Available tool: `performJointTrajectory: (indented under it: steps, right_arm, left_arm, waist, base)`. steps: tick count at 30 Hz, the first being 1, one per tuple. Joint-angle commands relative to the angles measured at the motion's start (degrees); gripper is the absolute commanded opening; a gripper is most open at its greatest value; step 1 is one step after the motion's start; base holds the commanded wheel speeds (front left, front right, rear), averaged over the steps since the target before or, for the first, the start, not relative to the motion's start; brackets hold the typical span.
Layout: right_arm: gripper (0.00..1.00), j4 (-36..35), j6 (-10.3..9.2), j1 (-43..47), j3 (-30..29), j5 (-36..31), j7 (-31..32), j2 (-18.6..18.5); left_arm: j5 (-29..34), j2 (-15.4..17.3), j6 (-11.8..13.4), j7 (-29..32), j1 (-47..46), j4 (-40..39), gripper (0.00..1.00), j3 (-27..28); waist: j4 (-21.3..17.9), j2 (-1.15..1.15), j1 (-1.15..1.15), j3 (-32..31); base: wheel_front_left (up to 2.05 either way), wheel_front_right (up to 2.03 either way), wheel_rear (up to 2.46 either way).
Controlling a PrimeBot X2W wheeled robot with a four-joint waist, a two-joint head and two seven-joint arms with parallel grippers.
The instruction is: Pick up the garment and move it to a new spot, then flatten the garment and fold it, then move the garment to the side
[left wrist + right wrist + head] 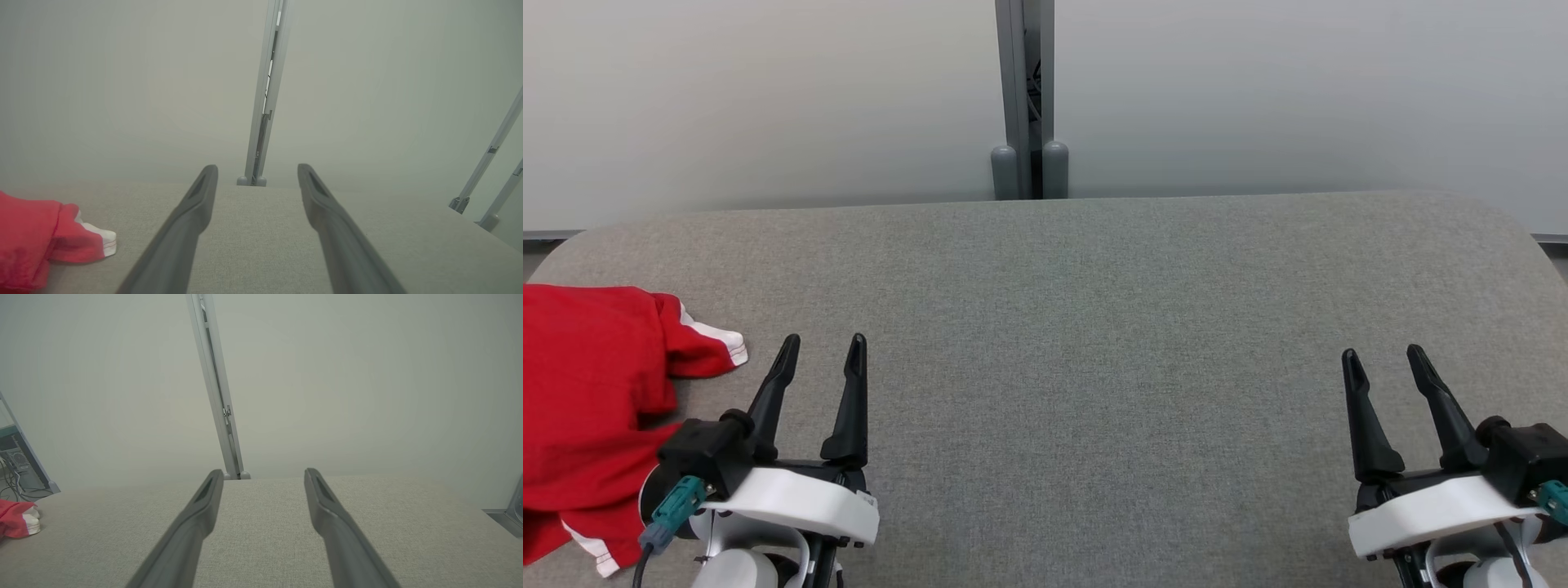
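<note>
Item: red jersey (588,384), bunched at the grey table's (1094,327) left edge, apparently awaiting pickup. My left gripper (823,341), right gripper (1382,353): both spread wide, empty, poised to reach.

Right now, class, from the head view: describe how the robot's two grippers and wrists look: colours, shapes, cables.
The left gripper and right gripper match: two long, tapering black fingers carried by a curved white shell. A teal connector plugs into a black block on each outer side; the left one trails a black cable.
</note>
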Motion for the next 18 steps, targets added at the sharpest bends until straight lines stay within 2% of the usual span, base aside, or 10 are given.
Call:
performJointTrajectory:
  steps: [1, 18]
  right_arm:
    - [1.00, 0.5, 0.23, -0.6, 0.0, -1.1, -0.8, -0.4]
    - [1.00, 2.2, 0.20, -1.3, 0.8, -5.3, -1.0, -0.5]
  left_arm:
    - [1.4, 0.5, 0.5, 0.2, -0.5, 0.0, 1.00, 0.2]
    - [6.3, 1.2, 1.3, 3.7, -1.3, 1.8, 1.00, -0.3]
  waist:
    - [0.0, 0.00, 0.00, 0.0]
    - [-0.3, 0.00, 0.00, 0.4]
  base:
    - [0.00, 0.00, 0.00]
    - [0.00, 0.00, 0.00]
